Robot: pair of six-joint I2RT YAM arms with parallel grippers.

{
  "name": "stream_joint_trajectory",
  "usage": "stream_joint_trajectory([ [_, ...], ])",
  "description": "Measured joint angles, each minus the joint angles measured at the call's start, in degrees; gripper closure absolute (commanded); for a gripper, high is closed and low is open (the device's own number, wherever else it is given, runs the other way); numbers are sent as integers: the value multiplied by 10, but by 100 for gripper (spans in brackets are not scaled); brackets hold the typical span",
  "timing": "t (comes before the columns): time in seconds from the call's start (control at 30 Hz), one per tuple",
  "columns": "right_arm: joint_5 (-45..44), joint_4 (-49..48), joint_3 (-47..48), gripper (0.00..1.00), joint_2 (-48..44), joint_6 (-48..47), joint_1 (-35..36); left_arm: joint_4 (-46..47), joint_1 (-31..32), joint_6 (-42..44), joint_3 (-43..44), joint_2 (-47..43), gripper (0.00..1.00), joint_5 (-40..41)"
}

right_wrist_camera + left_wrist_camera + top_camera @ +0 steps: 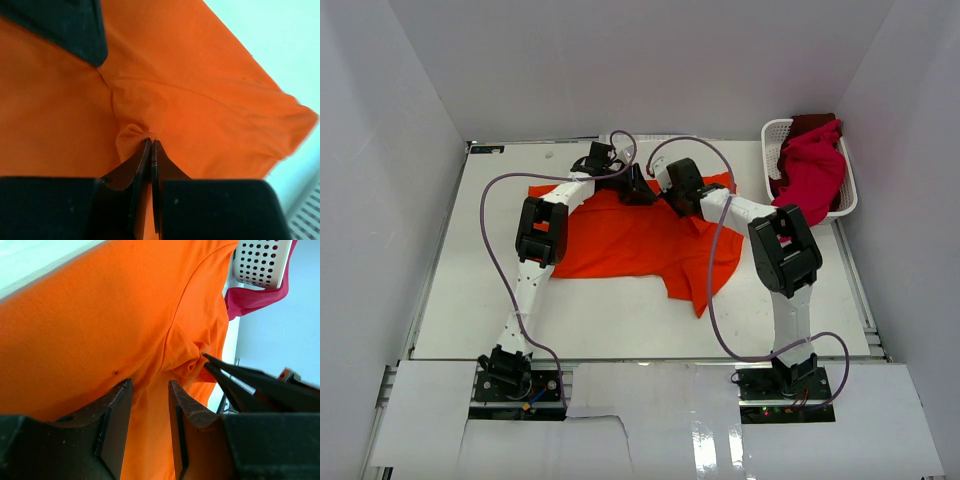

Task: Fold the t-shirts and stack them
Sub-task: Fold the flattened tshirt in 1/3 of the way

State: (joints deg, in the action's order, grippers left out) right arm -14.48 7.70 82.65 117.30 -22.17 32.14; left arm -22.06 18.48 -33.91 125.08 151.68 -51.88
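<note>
A large bright orange t-shirt lies spread on the white table, with one part folded over at its right. Both grippers are down at its far edge, close together. My right gripper is shut on a small pinched pucker of the orange cloth. Its thin closed fingers also show in the left wrist view. Just to their left, my left gripper is open, its jaws apart over the orange cloth. A crimson t-shirt and a dark red one hang out of the basket.
The white lattice basket stands at the table's far right corner, by the right wall. White walls close in the table on the left, back and right. Purple cables loop off both arms over the table.
</note>
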Motion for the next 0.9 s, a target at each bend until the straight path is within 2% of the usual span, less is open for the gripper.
stream_joint_trajectory([
  [0.1, 72, 49, 50, 92, 20, 39, -35, -1, 0, 1, 0, 0, 54, 0],
  [0.27, 194, 106, 70, 92, 26, 104, -110, -2, 0, 1, 0, 0, 54, 0],
  [0.43, 306, 167, 173, 92, 87, 158, -180, -2, 0, 1, 0, 0, 54, 0],
  [0.6, 418, 193, 210, 92, 126, 207, -212, -3, 0, 2, 0, 0, 54, 0],
  [0.77, 524, 211, 221, 81, 159, 248, -224, -4, 0, 5, 0, 0, 54, 0],
  [0.83, 543, 216, 221, 74, 165, 254, -227, -4, 0, 5, 0, 0, 54, 0],
  [0.9, 552, 220, 221, 73, 167, 259, -228, -4, 0, 5, 0, 0, 54, 0],
])
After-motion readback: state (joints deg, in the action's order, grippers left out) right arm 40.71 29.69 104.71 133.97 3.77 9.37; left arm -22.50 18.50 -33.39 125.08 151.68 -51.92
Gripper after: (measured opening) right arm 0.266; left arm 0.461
